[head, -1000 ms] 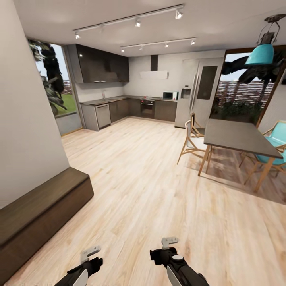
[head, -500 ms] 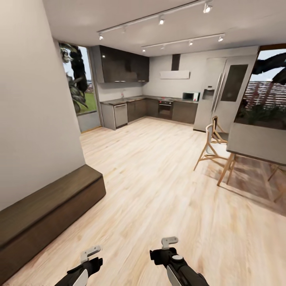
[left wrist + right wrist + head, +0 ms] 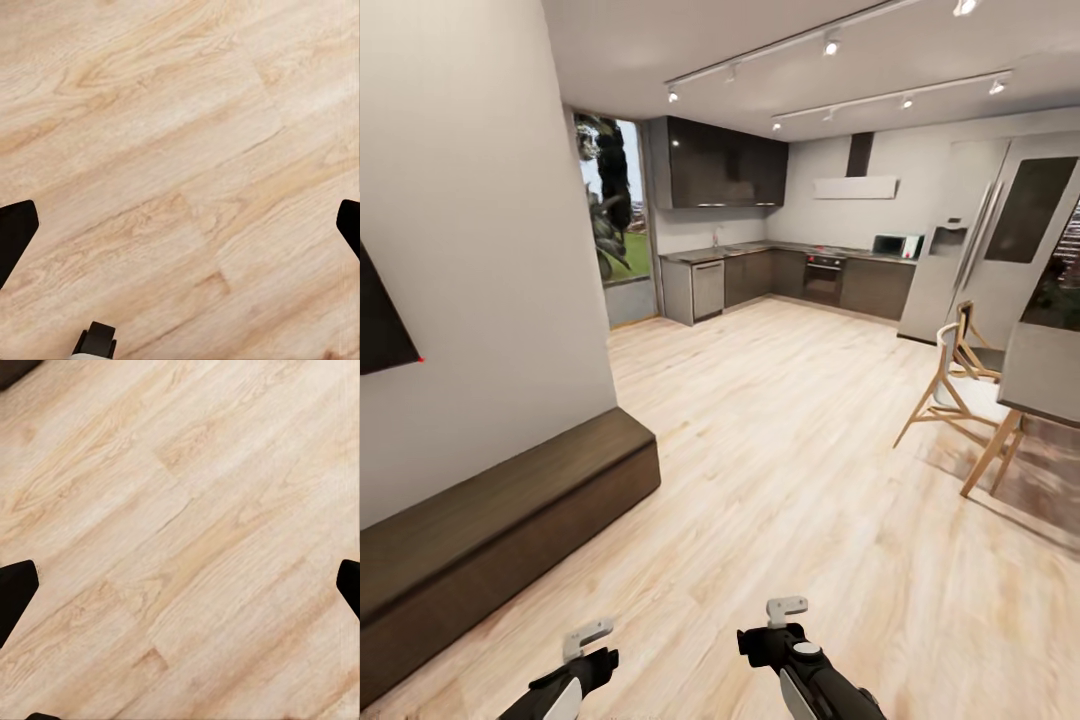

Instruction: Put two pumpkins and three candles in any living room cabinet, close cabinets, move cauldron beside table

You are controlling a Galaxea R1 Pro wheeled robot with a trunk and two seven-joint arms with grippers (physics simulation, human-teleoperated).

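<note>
Nearest to me, my left gripper [image 3: 588, 634] and my right gripper [image 3: 788, 607] hung low in front of my body, above the bare wooden floor [image 3: 780, 500]. Both wrist views looked straight down on the planks, with the dark fingertips far apart at the two edges and nothing between them, so I judged both grippers spread wide and empty.

What changed in the last second was my own view, not the room. The whole picture slid to the right, which means I turned to the left. The long dark cabinet [image 3: 500, 530] along the white wall came more into the frame and lay nearer to the middle than before, and a dark panel on the wall [image 3: 380, 325] appeared at the left edge (I could not tell what it was). The dining table [image 3: 1045, 375] with its wooden chair [image 3: 955, 395] slipped nearly out at the right, and the blue lamp was gone from sight.

Farther back stood the kitchen [image 3: 780, 275] with the tall fridge [image 3: 985, 250].

For the task, I judged this was still only travelling: the cabinet's fronts looked closed, and where the pumpkins, candles and cauldron were I could not tell. The turn probably brought me toward the living room side.
</note>
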